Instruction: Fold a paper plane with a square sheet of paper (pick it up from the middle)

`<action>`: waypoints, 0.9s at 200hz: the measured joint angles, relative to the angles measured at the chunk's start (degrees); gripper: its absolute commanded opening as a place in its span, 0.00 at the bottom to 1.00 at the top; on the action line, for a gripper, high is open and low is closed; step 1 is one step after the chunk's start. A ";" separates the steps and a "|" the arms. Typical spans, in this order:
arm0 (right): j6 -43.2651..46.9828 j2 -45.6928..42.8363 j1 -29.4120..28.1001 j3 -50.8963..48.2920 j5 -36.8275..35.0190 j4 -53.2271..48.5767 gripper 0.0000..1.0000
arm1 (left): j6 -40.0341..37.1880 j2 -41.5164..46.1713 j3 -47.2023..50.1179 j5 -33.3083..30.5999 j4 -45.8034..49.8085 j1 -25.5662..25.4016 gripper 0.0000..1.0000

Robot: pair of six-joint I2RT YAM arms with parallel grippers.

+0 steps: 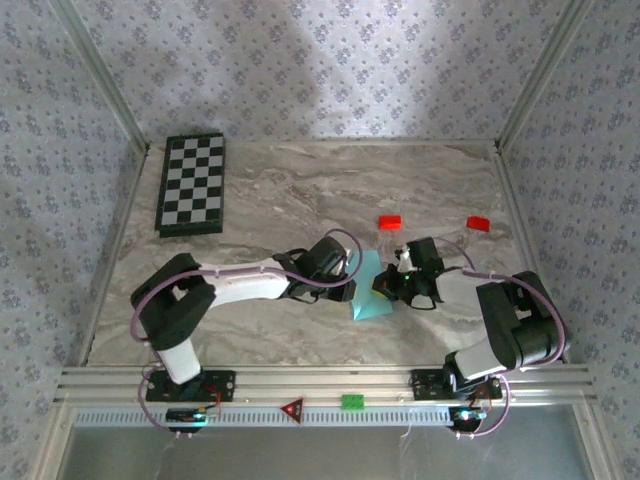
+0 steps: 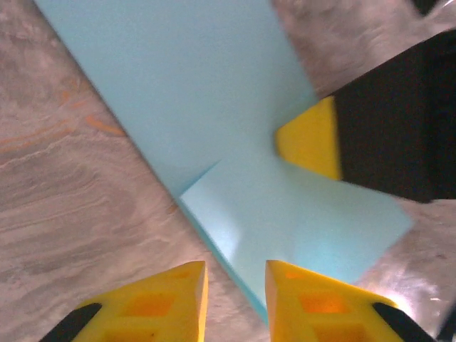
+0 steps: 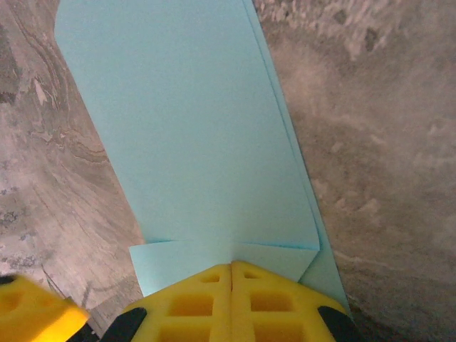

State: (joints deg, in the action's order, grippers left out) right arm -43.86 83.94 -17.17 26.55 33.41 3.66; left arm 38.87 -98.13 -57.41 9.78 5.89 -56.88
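Left wrist view: left gripper (image 2: 235, 276) jaws slightly apart at edge of folded blue paper plane (image 2: 214, 107), flat on table (image 2: 64, 214). Right gripper (image 3: 231, 274) closed, tips on plane.

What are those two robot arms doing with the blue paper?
They are folding a paper plane on the table. The light blue paper lies flat, already folded into a narrow shape with creases. The right gripper is shut, and its tips seem to pin the paper down. The left gripper sits at the paper's edge with its fingers a little apart, holding nothing.
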 measured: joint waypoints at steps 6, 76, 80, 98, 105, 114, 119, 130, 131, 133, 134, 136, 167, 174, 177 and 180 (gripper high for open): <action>0.00 0.00 0.00 0.00 0.00 0.00 0.00 | 0.44 0.61 0.09 0.48 -0.57 -0.02 0.14; 0.00 0.02 0.00 0.00 0.00 0.04 0.00 | 1.33 -7.19 -3.56 15.65 -6.43 0.00 0.00; 0.00 0.02 -0.02 0.00 0.00 0.04 0.00 | 1.31 -7.72 -3.63 16.28 -6.58 0.02 0.00; 0.00 0.04 -0.11 0.00 0.00 0.11 0.00 | 1.51 -9.35 -3.67 18.32 -6.78 0.33 0.00; 0.00 0.07 -0.11 0.00 0.04 0.15 0.00 | 1.66 -9.81 -3.67 19.12 -6.93 0.57 0.00; 0.00 0.09 -0.11 0.00 0.07 0.17 0.00 | 1.68 -10.25 -3.69 19.93 -7.15 0.76 0.00; 0.00 0.11 -0.11 0.00 0.07 0.17 0.00 | 1.68 -10.47 -3.80 20.59 -7.23 0.96 0.00; 0.00 0.11 -0.11 0.00 0.07 0.20 0.00 | 1.68 -11.10 -4.13 21.62 -7.54 1.11 0.00; 0.00 0.11 -0.11 0.00 0.07 0.20 0.00 | 1.68 -11.17 -4.20 21.79 -7.54 1.16 0.00; 0.00 0.11 -0.11 0.00 0.07 0.20 0.00 | 1.68 -11.28 -4.28 21.99 -7.56 1.20 0.00; 0.00 0.11 -0.11 0.00 0.07 0.20 0.00 | 1.68 -11.32 -4.31 22.03 -7.58 1.22 0.00; 0.00 0.11 -0.11 0.00 0.07 0.20 0.00 | 1.68 -11.47 -4.39 22.18 -7.61 1.29 0.00; 0.00 0.11 -0.11 0.00 0.09 0.20 0.00 | 1.70 -12.59 -4.74 24.28 -8.90 1.62 0.00; 0.00 0.11 -0.11 0.00 0.07 0.20 0.00 | 1.68 -12.81 -4.85 24.57 -9.01 1.66 0.00; 0.00 0.11 -0.11 0.00 0.07 0.20 0.00 | 1.70 -12.92 -4.92 24.63 -8.98 1.66 0.00; 0.00 0.11 -0.11 0.00 0.07 0.20 0.00 | 1.68 -13.03 -4.98 24.79 -8.98 1.66 0.00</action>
State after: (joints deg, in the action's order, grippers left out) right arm -43.86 84.05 -17.28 26.55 33.47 3.86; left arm 40.56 -111.15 -62.39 34.57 -3.09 -55.22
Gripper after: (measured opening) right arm 0.064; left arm 0.053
